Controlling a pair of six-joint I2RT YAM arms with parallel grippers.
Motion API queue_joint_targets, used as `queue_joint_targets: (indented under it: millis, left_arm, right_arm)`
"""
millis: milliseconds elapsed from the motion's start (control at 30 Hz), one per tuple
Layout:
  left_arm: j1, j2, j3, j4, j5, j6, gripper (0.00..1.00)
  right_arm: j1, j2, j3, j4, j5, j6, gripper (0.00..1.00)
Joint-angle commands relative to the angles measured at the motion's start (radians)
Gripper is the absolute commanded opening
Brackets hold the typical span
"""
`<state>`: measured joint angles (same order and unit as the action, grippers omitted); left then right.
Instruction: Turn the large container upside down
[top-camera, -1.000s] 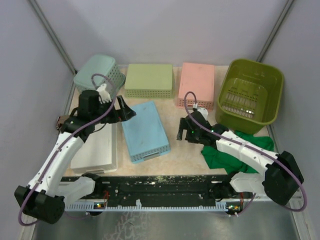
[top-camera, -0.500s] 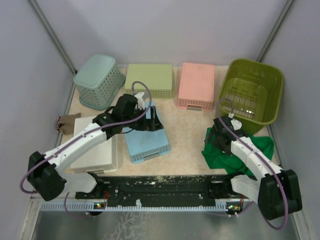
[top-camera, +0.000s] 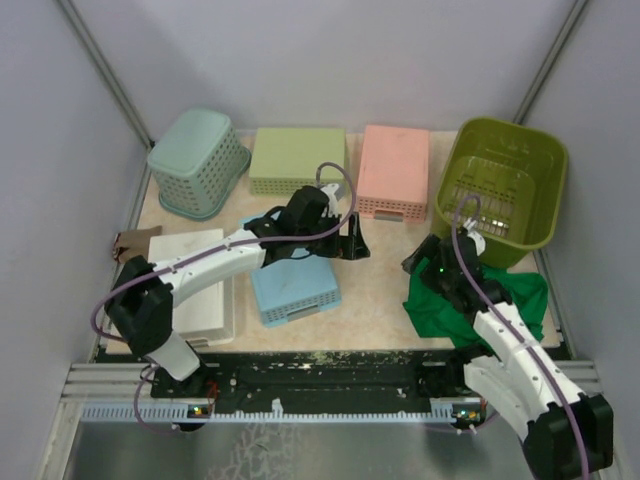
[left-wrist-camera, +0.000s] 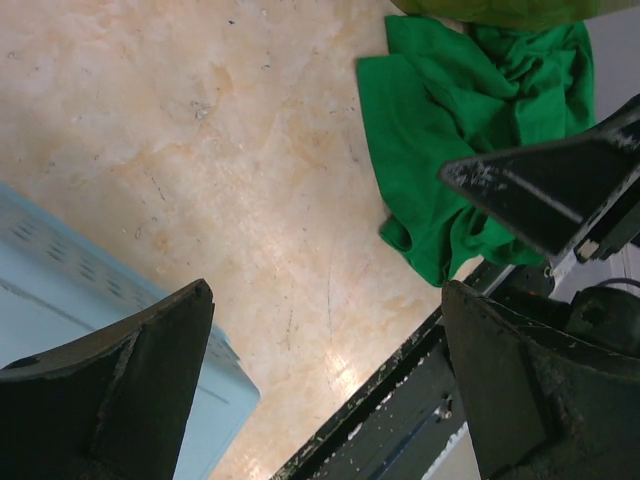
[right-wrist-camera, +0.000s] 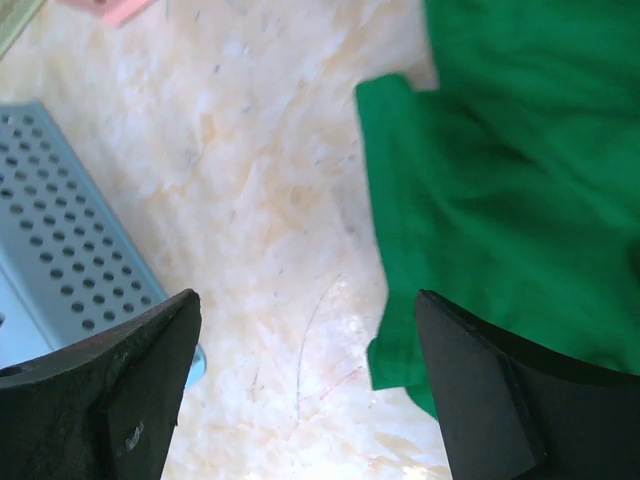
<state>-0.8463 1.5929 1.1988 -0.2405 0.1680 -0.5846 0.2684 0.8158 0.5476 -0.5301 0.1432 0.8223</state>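
Left fingers have swung rightward, apparently empty.

Light: bright, even, diffuse; shadows faint.
Overhead view sharp; right wrist view soft, pale glare on table; fingers dark, blurred at lower corners.

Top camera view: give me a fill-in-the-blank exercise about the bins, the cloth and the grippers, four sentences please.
1. The large container sits with its opening facing ____.
2. The crumpled cloth on its near side is ____.
3. The left gripper and the right gripper both stand ____, holding nothing.
4. The basket nearest the large container is ____.
Missing words: up; green; open; pink.
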Motion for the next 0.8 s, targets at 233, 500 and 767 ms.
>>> queue_joint_targets:
  millis: [233, 500, 767]
  left_arm:
    - [0.006, 0.123, 0.024, 0.046, -0.035, -0.01, 1.0]
    - [0.035, 0.073, -0.081, 0.01, -0.104, 0.002, 1.0]
    - [0.046, 0.012, -0.127, -0.041, -0.137, 0.037, 1.0]
  right_arm:
    - [0.012, 0.222, -0.111, 0.397, -0.348, 0.035, 0.88]
    - [0.01, 0.369, 0.014, -0.065, 0.129, 0.159, 0.88]
    - [-0.075, 0.392, 0.019, -0.296, 0.351, 0.379, 0.87]
